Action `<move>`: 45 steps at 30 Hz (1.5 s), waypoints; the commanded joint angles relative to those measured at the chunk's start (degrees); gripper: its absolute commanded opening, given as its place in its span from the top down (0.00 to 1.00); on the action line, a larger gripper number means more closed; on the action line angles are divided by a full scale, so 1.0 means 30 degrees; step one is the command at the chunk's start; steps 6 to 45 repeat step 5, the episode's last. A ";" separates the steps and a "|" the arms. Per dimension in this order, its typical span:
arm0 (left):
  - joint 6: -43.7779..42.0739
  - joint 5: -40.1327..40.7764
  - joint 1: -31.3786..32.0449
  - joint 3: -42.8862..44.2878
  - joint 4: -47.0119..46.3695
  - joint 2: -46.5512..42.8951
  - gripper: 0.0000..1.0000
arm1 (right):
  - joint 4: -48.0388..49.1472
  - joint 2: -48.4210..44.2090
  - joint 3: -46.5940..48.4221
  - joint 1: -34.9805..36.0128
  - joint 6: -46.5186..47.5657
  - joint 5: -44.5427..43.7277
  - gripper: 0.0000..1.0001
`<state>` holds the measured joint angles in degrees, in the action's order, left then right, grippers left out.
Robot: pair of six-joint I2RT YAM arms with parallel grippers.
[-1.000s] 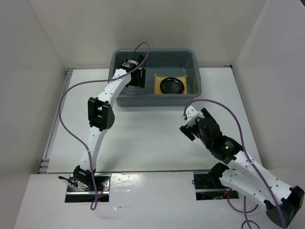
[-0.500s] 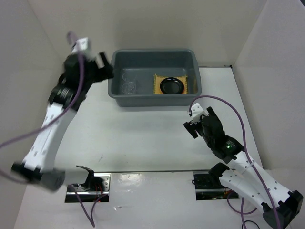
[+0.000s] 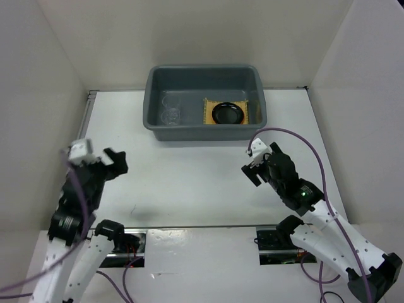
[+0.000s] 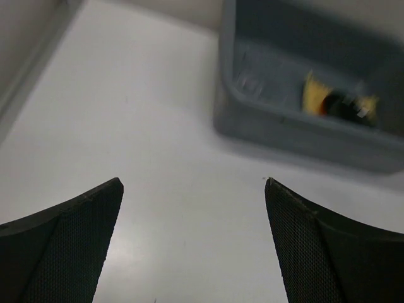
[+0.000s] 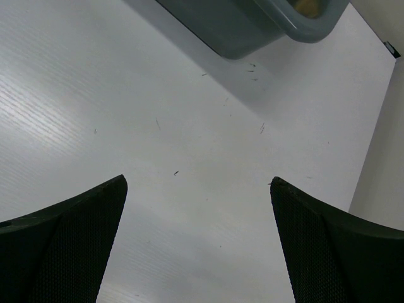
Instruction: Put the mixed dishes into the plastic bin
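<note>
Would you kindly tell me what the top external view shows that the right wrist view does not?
Only the top external view shows the clear glass cups and round black plate inside the dark grey plastic bin, and the left gripper. Only the right wrist view shows the right gripper clearly open, with specks on the white table. Both share the bin's corner and the table.

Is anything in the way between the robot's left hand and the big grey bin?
No, nothing visible. Only white table lies between the left gripper and the plastic bin. The gripper's jaws are open and empty.
</note>
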<state>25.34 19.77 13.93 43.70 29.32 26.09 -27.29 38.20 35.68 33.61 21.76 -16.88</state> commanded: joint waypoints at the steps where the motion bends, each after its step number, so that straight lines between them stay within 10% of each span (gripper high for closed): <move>1: -0.0567 0.2282 -0.0016 -0.1526 -0.2508 -0.6221 0.01 | 0.0246 -0.0019 0.0675 0.0078 0.0159 -0.0055 0.02; 4: -0.0567 0.3950 -0.0016 -0.3050 -0.2332 -1.0970 0.01 | 0.0248 0.0159 0.0675 0.0078 0.0159 -0.0290 0.02; 45: 0.0448 0.4276 -0.0016 -0.2793 -0.1520 -1.0168 0.01 | 0.0248 0.0159 0.0675 0.0078 0.0159 -0.0290 0.02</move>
